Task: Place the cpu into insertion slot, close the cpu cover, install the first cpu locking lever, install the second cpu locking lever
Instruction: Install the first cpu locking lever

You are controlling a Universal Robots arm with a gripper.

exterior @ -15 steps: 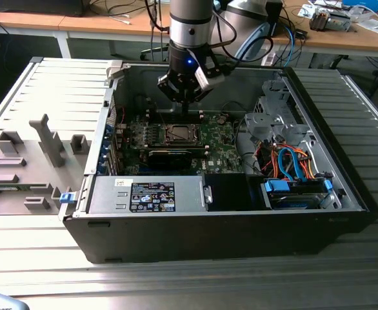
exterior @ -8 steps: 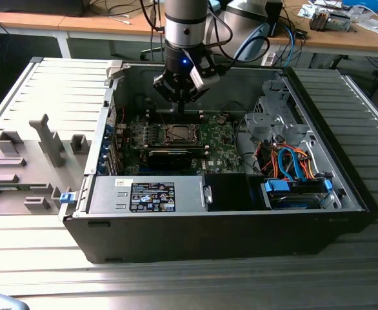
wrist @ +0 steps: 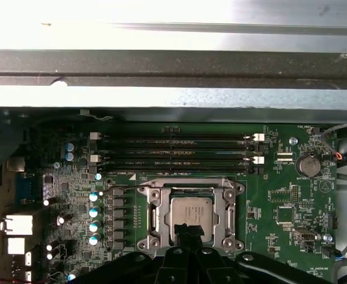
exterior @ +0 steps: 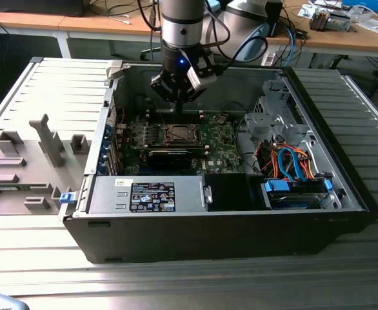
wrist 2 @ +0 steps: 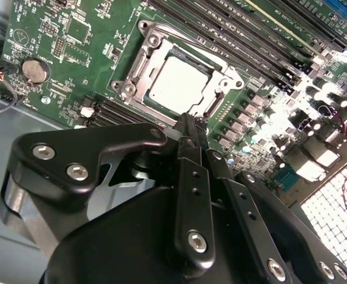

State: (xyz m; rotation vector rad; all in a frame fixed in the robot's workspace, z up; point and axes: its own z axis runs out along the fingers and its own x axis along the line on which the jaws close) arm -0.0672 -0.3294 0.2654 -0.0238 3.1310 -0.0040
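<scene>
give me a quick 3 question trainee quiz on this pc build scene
1. True or false: the cpu already lies in the insertion slot.
2. The cpu cover is: A) down over the chip, B) missing from the board.
3. Fill in: in both wrist views, the hand hovers closest to the ____.

Key: 1 true. 2 A. 3 cpu.
</scene>
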